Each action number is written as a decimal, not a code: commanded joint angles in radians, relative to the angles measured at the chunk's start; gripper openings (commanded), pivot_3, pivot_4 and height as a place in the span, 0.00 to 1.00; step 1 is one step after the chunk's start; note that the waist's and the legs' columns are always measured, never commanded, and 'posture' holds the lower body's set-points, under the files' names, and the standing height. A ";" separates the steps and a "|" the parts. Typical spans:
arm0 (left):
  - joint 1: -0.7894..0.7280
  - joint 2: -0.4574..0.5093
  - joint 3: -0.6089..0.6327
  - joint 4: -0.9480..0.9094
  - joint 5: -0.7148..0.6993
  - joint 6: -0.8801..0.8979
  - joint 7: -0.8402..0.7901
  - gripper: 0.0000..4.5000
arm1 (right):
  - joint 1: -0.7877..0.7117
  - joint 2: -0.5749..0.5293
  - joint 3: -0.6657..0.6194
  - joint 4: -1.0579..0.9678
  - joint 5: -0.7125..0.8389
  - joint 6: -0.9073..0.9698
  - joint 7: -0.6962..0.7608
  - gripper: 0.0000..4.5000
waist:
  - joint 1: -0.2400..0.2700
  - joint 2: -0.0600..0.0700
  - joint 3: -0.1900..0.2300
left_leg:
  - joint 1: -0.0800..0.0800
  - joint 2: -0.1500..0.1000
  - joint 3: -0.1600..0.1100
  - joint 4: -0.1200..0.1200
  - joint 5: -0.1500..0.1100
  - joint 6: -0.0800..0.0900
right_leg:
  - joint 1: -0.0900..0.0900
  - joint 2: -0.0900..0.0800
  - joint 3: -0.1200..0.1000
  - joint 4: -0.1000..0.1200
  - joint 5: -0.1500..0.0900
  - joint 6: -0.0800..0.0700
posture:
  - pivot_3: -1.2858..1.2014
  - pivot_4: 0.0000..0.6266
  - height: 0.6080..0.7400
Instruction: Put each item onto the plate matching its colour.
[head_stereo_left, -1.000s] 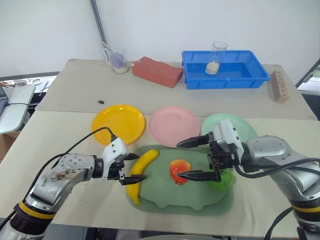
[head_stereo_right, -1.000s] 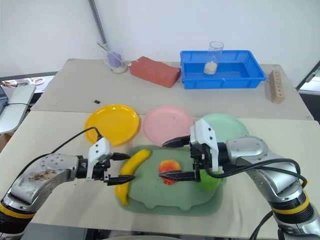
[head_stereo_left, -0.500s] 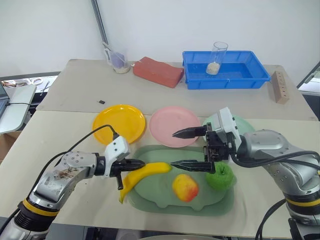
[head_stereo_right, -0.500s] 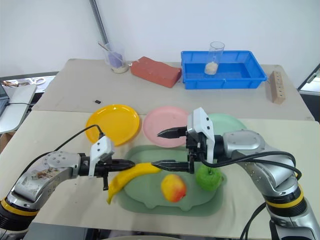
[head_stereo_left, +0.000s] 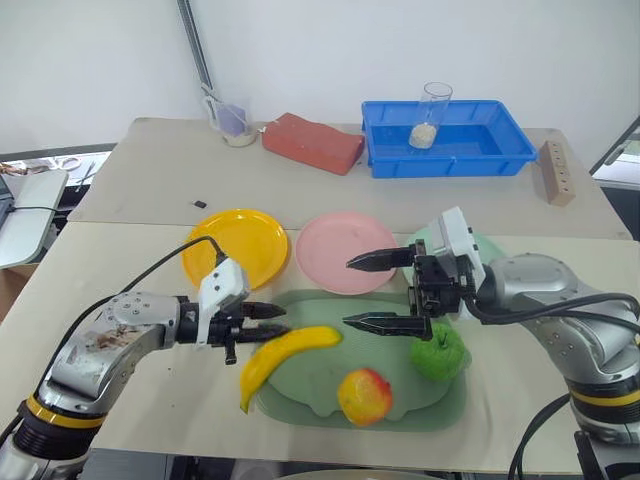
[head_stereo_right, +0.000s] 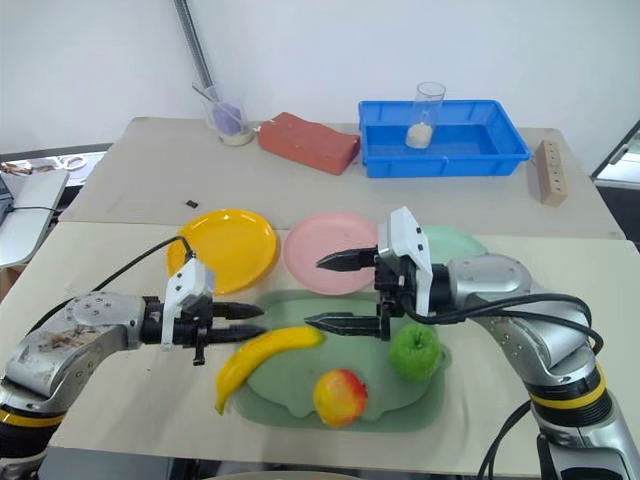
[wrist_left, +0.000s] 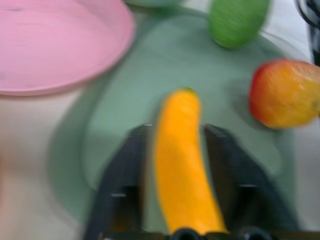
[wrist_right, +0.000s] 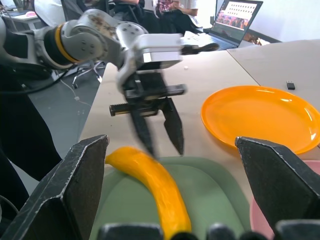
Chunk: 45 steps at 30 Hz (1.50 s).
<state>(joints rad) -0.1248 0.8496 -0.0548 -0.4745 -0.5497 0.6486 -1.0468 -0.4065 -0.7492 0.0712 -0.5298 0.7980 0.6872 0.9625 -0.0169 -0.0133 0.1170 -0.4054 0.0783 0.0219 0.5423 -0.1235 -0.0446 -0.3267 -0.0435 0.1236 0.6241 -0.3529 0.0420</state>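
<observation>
The yellow banana (head_stereo_left: 285, 352) lies on the dull-green mat (head_stereo_left: 310, 385), its left end sticking out over the mat's edge. My left gripper (head_stereo_left: 285, 319) hovers open just above that end; in the left wrist view the banana (wrist_left: 182, 170) runs between the two fingers (wrist_left: 127, 170) with a gap on each side. Near the mat's front edge sits the red-and-yellow fruit (head_stereo_left: 364, 396), and the green apple (head_stereo_left: 438, 352) sits at its right. My right gripper (head_stereo_left: 364, 292) stands wide open and empty above the mat. Behind are the yellow plate (head_stereo_left: 235, 245), the pink plate (head_stereo_left: 340, 250) and the mint plate (head_stereo_left: 490, 245), which is partly hidden.
On the far table stand a red brick (head_stereo_left: 312, 142), a blue tray (head_stereo_left: 480, 150) holding a glass (head_stereo_left: 430, 110), a cup (head_stereo_left: 232, 118) and a wooden block (head_stereo_left: 558, 172). A small black object (head_stereo_left: 201, 204) lies behind the yellow plate.
My left gripper shut on the banana, turned it near the mat's left edge, then opened and drew back slightly; the banana lies free. The red-and-yellow fruit rolled to the mat's front. The right gripper rose a little.
</observation>
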 joint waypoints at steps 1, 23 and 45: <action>0.018 0.018 -0.012 -0.048 0.041 -0.037 0.010 0.79 | -0.001 -0.020 -0.024 -0.034 0.013 0.005 0.021 1.00 | 0.003 0.000 0.000 | 0.000 0.000 0.000 0.000 0.000 0.000 | 0.000 0.000 0.000 0.000 0.000 0.000 | 0.52 0.24 1.00; 0.009 -0.037 -0.135 0.021 0.216 -0.129 0.051 0.28 | 0.039 -0.074 -0.034 -0.076 0.026 0.022 0.065 1.00 | 0.002 -0.002 0.001 | -0.001 0.000 0.000 0.000 0.000 0.000 | -0.001 0.000 0.000 0.000 0.000 -0.001 | 0.52 0.24 1.00; -0.446 -0.093 0.068 0.671 0.290 -0.068 0.284 0.23 | -0.223 0.151 0.034 0.052 -0.116 0.084 -0.222 1.00 | 0.002 -0.002 0.001 | -0.002 -0.001 -0.004 0.000 0.000 0.000 | -0.005 0.003 0.000 0.004 0.000 0.000 | 0.52 0.24 1.00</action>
<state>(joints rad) -0.5428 0.7502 0.0124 0.1796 -0.2922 0.6279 -0.7655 -0.6062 -0.6018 0.1136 -0.4640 0.6839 0.7645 0.7552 -0.0147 -0.0152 0.1176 -0.4078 0.0777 0.0176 0.5422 -0.1234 -0.0443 -0.3322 -0.0403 0.1234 0.6283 -0.3528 0.0417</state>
